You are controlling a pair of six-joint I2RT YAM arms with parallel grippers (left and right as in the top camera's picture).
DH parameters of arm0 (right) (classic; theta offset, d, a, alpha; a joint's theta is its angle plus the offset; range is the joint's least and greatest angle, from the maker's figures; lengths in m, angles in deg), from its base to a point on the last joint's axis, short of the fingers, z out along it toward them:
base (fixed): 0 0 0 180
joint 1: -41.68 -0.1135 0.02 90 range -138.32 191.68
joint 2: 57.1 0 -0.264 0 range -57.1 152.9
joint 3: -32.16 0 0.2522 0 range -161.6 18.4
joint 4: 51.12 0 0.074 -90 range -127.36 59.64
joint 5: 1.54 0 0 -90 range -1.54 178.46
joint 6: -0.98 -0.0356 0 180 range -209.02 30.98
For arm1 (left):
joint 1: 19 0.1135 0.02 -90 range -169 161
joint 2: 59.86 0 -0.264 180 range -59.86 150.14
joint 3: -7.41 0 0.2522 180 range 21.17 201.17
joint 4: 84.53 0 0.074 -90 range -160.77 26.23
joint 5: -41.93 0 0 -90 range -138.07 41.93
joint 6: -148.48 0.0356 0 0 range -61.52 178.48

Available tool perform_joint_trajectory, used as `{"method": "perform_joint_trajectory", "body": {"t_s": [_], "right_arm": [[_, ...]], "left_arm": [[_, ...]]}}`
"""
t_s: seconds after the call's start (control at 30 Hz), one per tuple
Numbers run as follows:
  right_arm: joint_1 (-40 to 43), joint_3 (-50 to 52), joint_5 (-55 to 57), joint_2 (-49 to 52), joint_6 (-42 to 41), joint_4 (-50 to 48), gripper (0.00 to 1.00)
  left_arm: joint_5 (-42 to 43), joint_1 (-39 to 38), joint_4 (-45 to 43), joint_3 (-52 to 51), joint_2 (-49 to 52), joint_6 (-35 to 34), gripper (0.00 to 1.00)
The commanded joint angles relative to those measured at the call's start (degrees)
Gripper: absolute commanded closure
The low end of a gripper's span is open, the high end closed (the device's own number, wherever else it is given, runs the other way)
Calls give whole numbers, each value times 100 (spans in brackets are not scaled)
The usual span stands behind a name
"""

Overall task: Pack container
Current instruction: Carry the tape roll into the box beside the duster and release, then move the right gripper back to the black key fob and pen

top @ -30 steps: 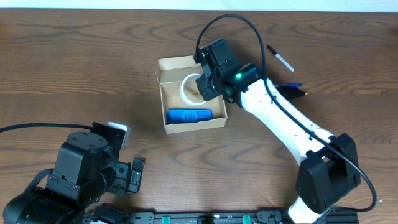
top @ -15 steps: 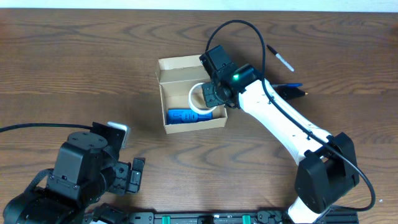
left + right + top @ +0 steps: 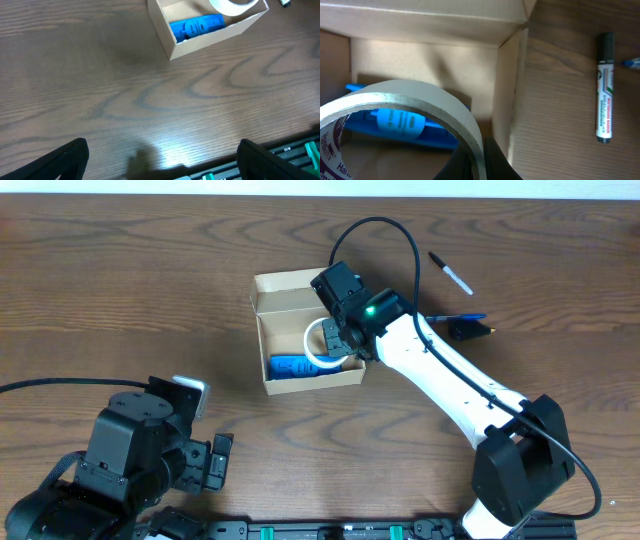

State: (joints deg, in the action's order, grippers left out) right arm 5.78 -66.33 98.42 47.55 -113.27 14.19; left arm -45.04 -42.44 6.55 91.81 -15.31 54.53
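The container (image 3: 262, 345) sits mid-tabletop, toward the far edge, flap open. My right gripper (image 3: 337, 343) pinches the wall of the tape roll (image 3: 307, 343), which hangs tilted over the box's right half. I'd lower it flat onto the bare floor behind the blue item (image 3: 300, 366), minding the right wall, then let go. My left gripper (image 3: 165, 167) hangs wide and empty near the near left corner, out of the way. A marker (image 3: 452, 273) and pens (image 3: 465, 320) lie right of the box, well apart from it.
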Motion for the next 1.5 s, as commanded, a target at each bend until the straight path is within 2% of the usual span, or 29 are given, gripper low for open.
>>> {"method": "perform_joint_trajectory", "body": {"t_s": [0.0,0.5,0.57,0.67,0.73,0.9,1.1,1.33,1.47], "right_arm": [[-31,48,227,140,-166,2,99],[-28,46,229,503,-195,-98,99],[-28,46,227,503,-192,-94,89],[-31,46,225,503,-190,-94,68],[-31,46,225,503,-188,-96,62],[-31,46,223,503,-188,-120,58],[-31,-101,114,459,-184,-120,58],[-11,-946,-160,28,7,310,58],[149,-1235,-22,-313,269,374,55]], "left_arm": [[17,17,4,79,-4,120,5],[17,17,4,79,-4,120,5],[17,17,4,79,-4,120,5],[17,17,4,79,-4,120,5],[17,17,4,79,-4,120,5],[17,17,4,79,-4,120,5],[15,17,4,79,-4,120,5],[17,17,4,79,-4,120,5],[17,17,4,79,-4,120,5]]}}
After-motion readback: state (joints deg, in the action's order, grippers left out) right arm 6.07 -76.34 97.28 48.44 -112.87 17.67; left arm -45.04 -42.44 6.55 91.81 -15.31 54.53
